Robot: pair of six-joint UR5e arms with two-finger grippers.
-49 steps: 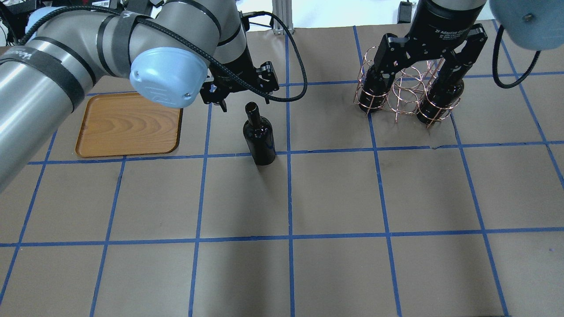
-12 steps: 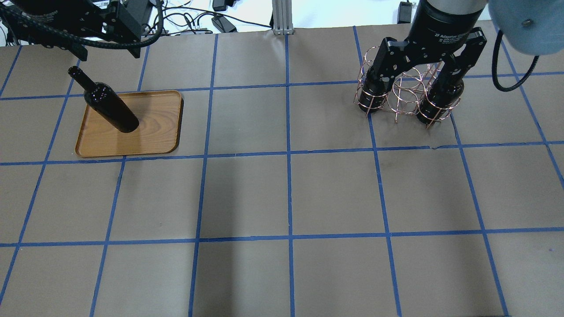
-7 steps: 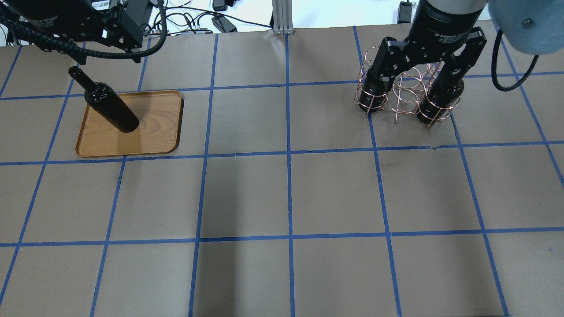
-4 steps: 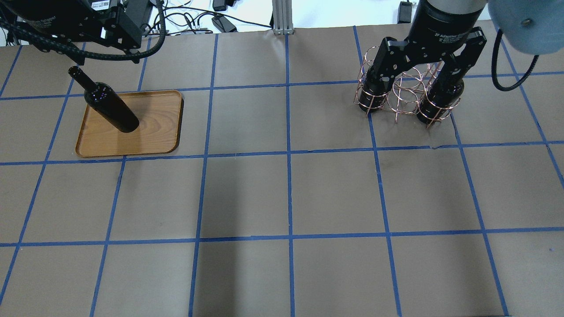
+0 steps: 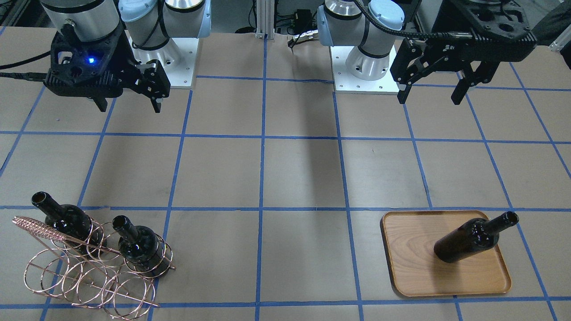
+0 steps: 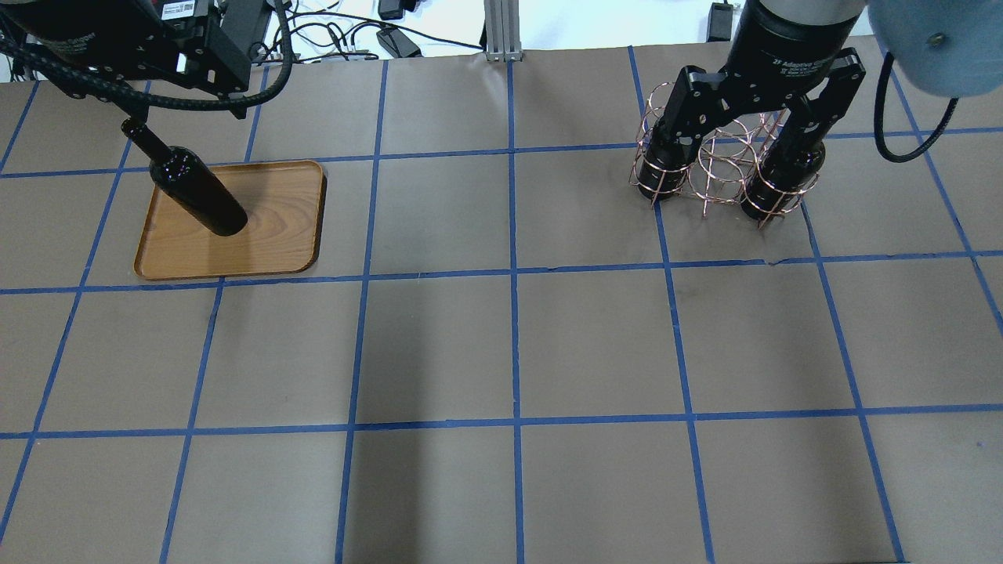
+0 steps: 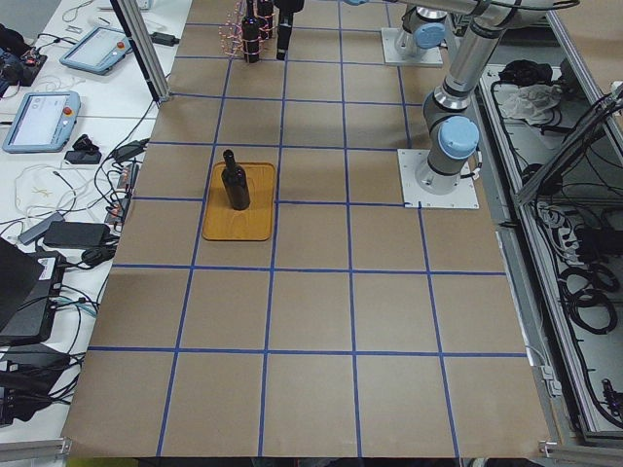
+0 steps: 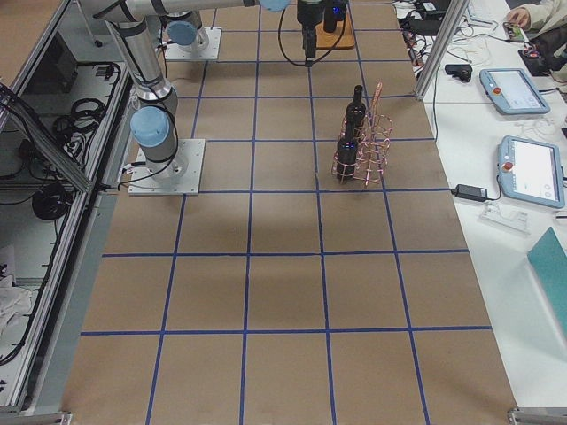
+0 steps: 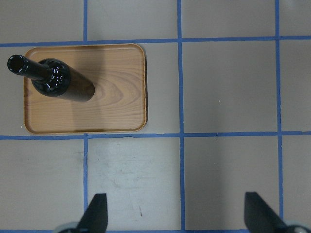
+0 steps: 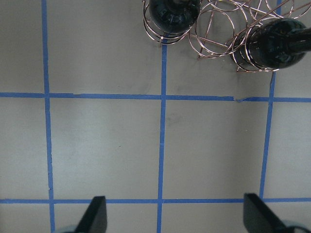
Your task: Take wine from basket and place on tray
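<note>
One wine bottle (image 5: pixel 468 240) stands upright on the wooden tray (image 5: pixel 415 267); both also show in the overhead view, bottle (image 6: pixel 196 192) on tray (image 6: pixel 274 235), and in the left wrist view, bottle (image 9: pixel 60 85) and tray (image 9: pixel 121 107). My left gripper (image 5: pixel 430 91) is open and empty, high and back from the tray (image 9: pixel 177 216). The copper wire basket (image 5: pixel 89 276) holds two more bottles (image 5: pixel 67 220) (image 5: pixel 142 247). My right gripper (image 5: pixel 129 104) is open and empty, raised on the robot's side of the basket (image 10: pixel 218 29).
The table (image 6: pixel 509 352) is brown paper with a blue tape grid. The two arm bases (image 5: pixel 366 67) (image 5: pixel 165 53) stand at the robot's edge. Tablets and cables (image 7: pixel 49 117) lie on a bench along the table's edge opposite the robot.
Seven seconds ago the bottle stood mid-table by the left gripper; now it stands on the tray, released. Over the last second the left arm shifted only slightly. The right arm has not moved.
</note>
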